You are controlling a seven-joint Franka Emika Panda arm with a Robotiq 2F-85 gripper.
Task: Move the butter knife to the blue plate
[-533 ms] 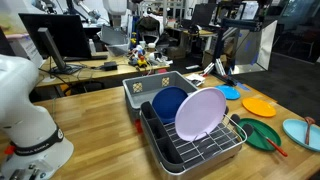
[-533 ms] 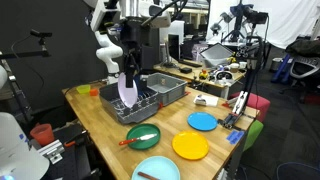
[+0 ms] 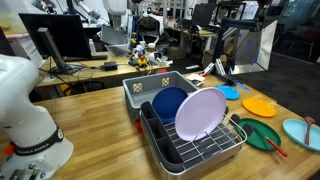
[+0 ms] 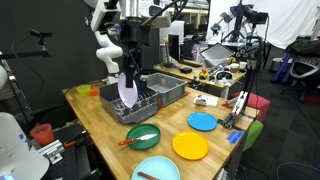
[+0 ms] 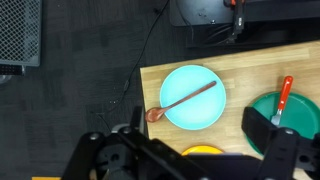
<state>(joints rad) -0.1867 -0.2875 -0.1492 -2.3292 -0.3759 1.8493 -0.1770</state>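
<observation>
The orange-red butter knife (image 4: 141, 138) lies on a green plate (image 4: 150, 129) near the table's front edge. It also shows in an exterior view (image 3: 269, 144) and at the right of the wrist view (image 5: 284, 97). The sky-blue plate (image 4: 203, 121) lies flat and empty beside an orange plate (image 4: 190, 146); it also shows in an exterior view (image 3: 231, 91). It is out of the wrist view. My gripper (image 5: 205, 130) shows in the wrist view and in an exterior view. It is open and empty, high above the plates.
A pale teal plate (image 5: 192, 97) holds a brown-red spoon (image 5: 180, 102). A dish rack (image 3: 190, 150) holds an upright navy plate (image 3: 168, 103) and a lavender plate (image 3: 200, 114), next to a grey bin (image 3: 140, 88). The table edge (image 5: 142, 100) drops to dark floor.
</observation>
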